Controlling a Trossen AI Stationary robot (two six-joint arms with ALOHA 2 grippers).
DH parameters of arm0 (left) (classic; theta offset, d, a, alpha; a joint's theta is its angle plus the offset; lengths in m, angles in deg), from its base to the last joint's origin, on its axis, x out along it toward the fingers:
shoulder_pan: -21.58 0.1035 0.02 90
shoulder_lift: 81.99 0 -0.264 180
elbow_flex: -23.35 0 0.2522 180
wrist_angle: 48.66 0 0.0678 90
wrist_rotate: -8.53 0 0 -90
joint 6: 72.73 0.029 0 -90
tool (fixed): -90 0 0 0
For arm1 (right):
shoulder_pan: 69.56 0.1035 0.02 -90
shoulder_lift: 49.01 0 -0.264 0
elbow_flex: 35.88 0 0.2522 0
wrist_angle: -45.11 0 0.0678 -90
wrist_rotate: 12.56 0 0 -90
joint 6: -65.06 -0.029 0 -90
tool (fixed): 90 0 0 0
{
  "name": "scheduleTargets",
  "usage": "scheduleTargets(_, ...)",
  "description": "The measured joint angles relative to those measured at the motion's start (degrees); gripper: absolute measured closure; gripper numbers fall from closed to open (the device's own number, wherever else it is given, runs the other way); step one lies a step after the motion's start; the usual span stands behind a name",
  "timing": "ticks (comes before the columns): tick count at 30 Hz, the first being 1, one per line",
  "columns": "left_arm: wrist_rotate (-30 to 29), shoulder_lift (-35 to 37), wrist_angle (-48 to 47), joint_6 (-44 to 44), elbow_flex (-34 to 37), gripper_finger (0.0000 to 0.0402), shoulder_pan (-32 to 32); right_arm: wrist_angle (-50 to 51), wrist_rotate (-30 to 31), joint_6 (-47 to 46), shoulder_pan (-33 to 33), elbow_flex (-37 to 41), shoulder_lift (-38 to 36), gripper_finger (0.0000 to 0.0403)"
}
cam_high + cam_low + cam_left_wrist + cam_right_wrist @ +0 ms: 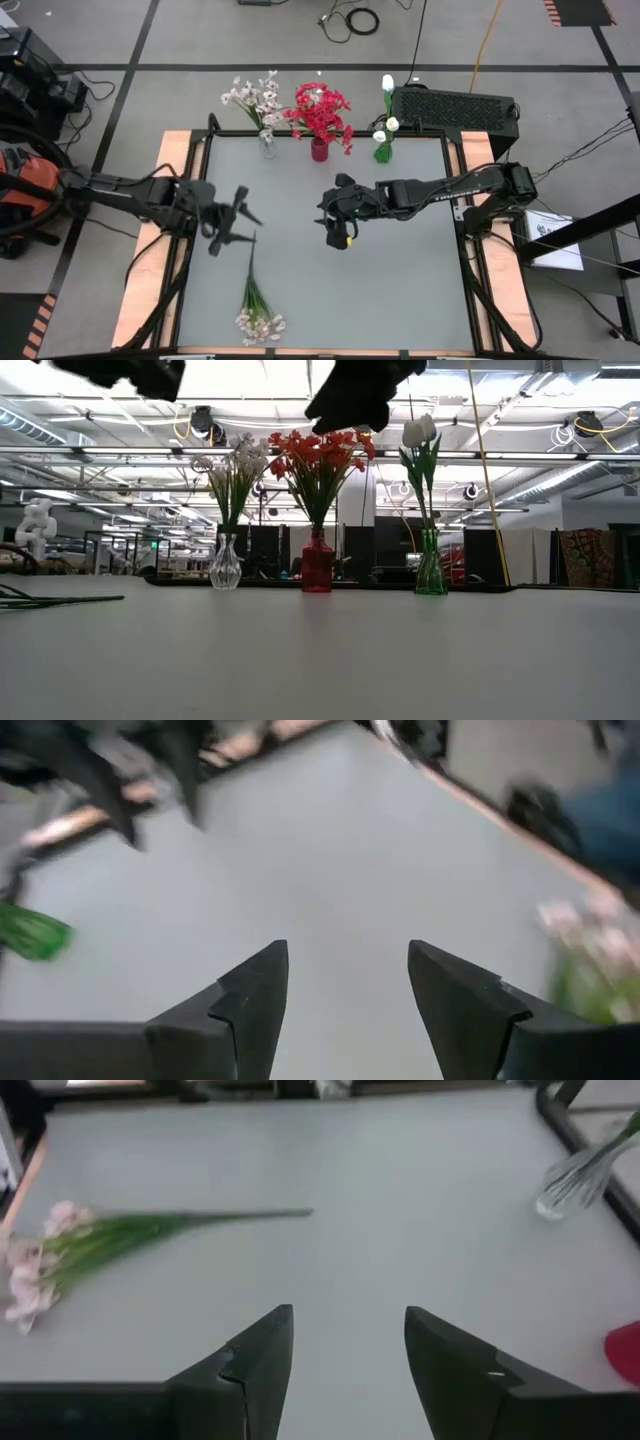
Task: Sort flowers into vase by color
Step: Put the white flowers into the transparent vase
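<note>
Grey table [400,290], nearly cleared. Beyond both pincers, along the far edge: clear vase [267,146] with pale blossoms, red vase [319,150] with red blooms, green vase [383,152] with white buds, grouped by colour. Left gripper [237,222] released, empty. Right gripper [340,232] likewise parted, empty. Just nearward of the left one, one pinkish-white stem [256,305] lying flat, likely awaiting pickup.

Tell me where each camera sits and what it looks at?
High view: above the table, looking down; both arms show.
Low view: at tabletop height, facing three vases; arms overhead.
Left wrist view: on the left arm, facing bare table; its open left end effector shows.
Right wrist view: on the right arm; its open right end effector shows.
High and right wrist views share the loose pink-white flower stem.
</note>
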Motion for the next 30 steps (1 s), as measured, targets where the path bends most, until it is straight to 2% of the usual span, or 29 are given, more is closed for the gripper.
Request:
scheduleTargets(4,-3.5,-1.3,-6.2,1.2,0.0,0.0188,-4.9,3.7,-1.7,-0.4,0.0,0.0,-0.5,0.0218)
scheduleTargets(8,-3.9,-4.7,-8.9,1.2,0.0,0.0188,-8.4,6.5,-2.7,-0.7,0.1,0.0,-0.5,0.0218)
scheduleTargets(15,-3.0,-17.8,-14.7,4.0,0.0,0.0188,-12.9,8.8,-2.9,-0.2,0.7,0.0,-0.5,0.0218)
scheduleTargets(23,-6.2,-32.9,-14.6,15.3,0.0,0.0188,-17.0,9.2,-4.2,0.4,1.1,0.0,-0.5,0.0218)
scheduleTargets(30,-6.9,-40.5,-11.3,21.7,0.0,0.0202,-17.2,9.2,-4.2,0.4,1.1,0.0,-0.5,0.0218)
